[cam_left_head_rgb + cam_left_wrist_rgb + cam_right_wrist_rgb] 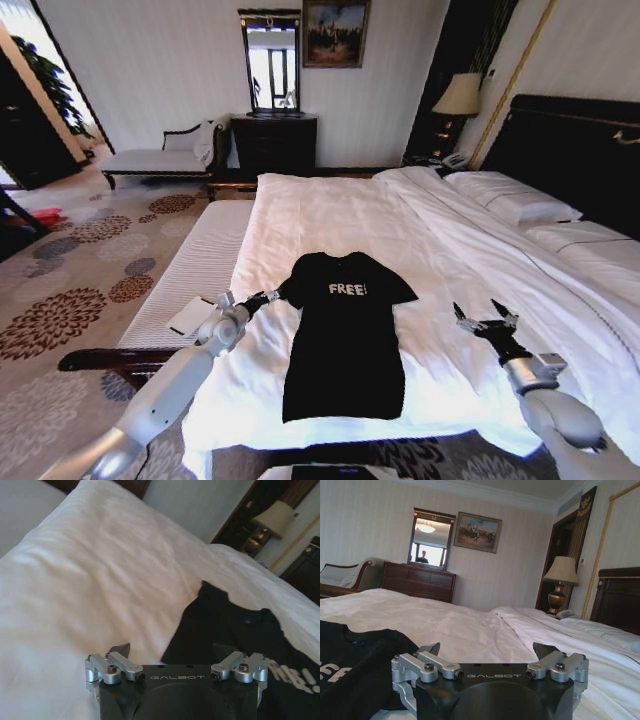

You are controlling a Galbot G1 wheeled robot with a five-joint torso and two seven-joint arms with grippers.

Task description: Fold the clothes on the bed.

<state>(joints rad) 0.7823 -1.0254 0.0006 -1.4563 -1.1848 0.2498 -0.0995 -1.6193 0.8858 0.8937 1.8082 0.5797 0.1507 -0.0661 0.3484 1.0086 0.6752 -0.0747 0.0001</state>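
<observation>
The black short-sleeved T-shirt [343,335] lies flat and face up on the white duvet of the bed [330,215], its collar toward the far side and its hem toward the near edge, with the white "FREE!" lettering [347,288] across the chest. Both sleeves are spread out to the sides, and the fabric looks smooth with hardly a wrinkle.

My left arm reaches forward low over the near edge of the bed, and my left fingers [268,296] sit right at the end of the shirt's left sleeve. In the left wrist view those left fingers [172,650] stand wide apart, with the sleeve's dark cloth lying between and just ahead of them; I cannot tell whether they touch it yet.

My right arm stretches out over the duvet on the other side, and my right fingers [485,318] hover well clear of the shirt's right sleeve. They too are spread wide and hold nothing, with only white bedding ahead of them.
</observation>
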